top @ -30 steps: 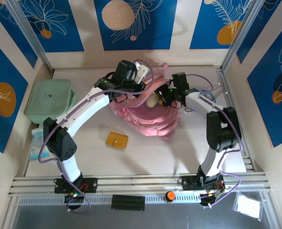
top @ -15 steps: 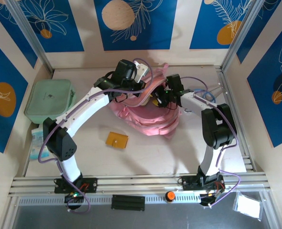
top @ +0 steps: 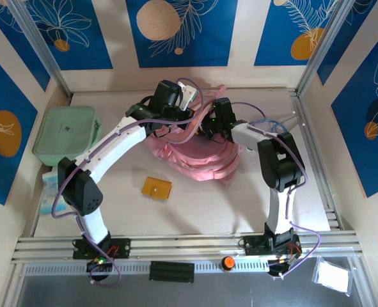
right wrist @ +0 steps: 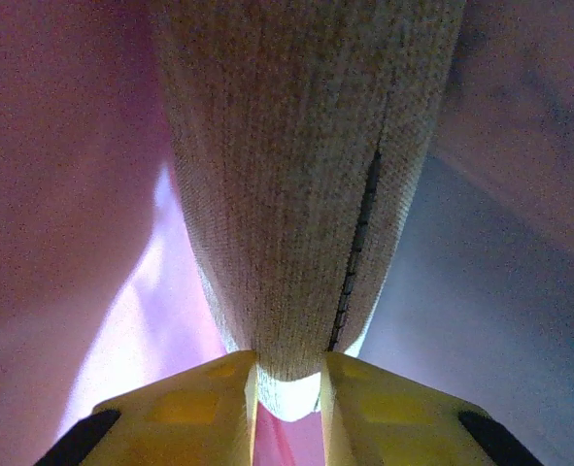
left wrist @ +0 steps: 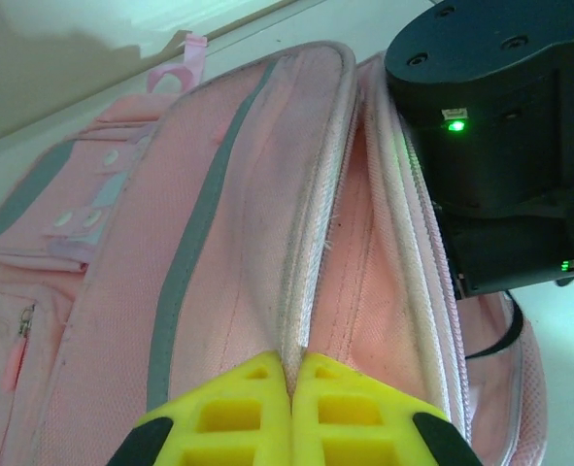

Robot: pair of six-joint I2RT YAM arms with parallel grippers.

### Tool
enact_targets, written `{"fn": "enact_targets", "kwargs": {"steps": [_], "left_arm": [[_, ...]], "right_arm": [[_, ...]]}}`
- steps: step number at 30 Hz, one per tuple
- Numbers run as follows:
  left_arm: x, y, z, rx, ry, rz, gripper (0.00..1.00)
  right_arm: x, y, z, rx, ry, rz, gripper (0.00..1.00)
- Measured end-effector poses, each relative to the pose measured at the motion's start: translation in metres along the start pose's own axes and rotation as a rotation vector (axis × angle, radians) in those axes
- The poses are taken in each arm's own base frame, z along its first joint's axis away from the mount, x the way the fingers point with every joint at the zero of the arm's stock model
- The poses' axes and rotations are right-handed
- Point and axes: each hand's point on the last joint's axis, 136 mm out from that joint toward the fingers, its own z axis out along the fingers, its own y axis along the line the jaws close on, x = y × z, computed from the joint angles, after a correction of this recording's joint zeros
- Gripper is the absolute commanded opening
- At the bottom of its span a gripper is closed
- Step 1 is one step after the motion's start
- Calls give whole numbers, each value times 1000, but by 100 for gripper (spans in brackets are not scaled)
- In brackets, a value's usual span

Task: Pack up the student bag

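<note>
The student bag lies on the bench at centre rear, between the two arms, and both wrists reach over its upper edge. In the left wrist view, the left tool has its yellow fingers pressed together, pinching the pale zip rim of the bag's opening. The rim runs straight up from the fingertips, with a grey trim stripe just to its left. The right arm's black wrist housing, with a green light lit, sits close against the bag's far lip. In the right wrist view, the right tool is clamped on the narrow end of a beige woven pouch with a dark zip line. Pink bag fabric surrounds the pouch on the left. A mint green zip case lies well apart at the bench's left edge. A small orange flat item lies near the bag's front left.
</note>
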Motion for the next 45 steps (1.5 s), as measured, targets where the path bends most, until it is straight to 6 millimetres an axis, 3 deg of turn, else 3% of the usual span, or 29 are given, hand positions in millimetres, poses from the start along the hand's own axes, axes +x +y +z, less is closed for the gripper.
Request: {"fn": "enact_targets", "kwargs": {"steps": [4,7,13,19,24,26,28,32,38,42,45], "left_arm": [[1,6,1,-8,0,-27,0],[0,8,3,-4,-10,-46,0],[6,6,10,27,-10,-72,0],[14,-3,21,90,3,-101,1],[27,-13,44,167,36,-143,48],[35,-15,52,181,52,-173,63],[46,-14,58,195,71,-208,71],[76,3,66,197,98,-326,76],[135,75,44,100,74,-657,76],[180,111,28,35,35,-890,70],[204,115,29,21,38,-998,60]], "right_arm": [[0,2,2,-25,0,-8,35],[10,-8,-11,-13,1,-19,43],[35,-29,-68,3,-20,-18,44],[36,-52,-130,47,-141,-20,48],[26,-55,-184,108,-309,-71,61],[24,-52,-201,127,-364,-108,65],[23,-51,-213,153,-400,-141,69],[21,-52,-222,204,-426,-197,76],[27,-61,-214,265,-389,-242,79],[32,-59,-204,284,-358,-266,79],[34,-51,-200,283,-352,-291,79]]}}
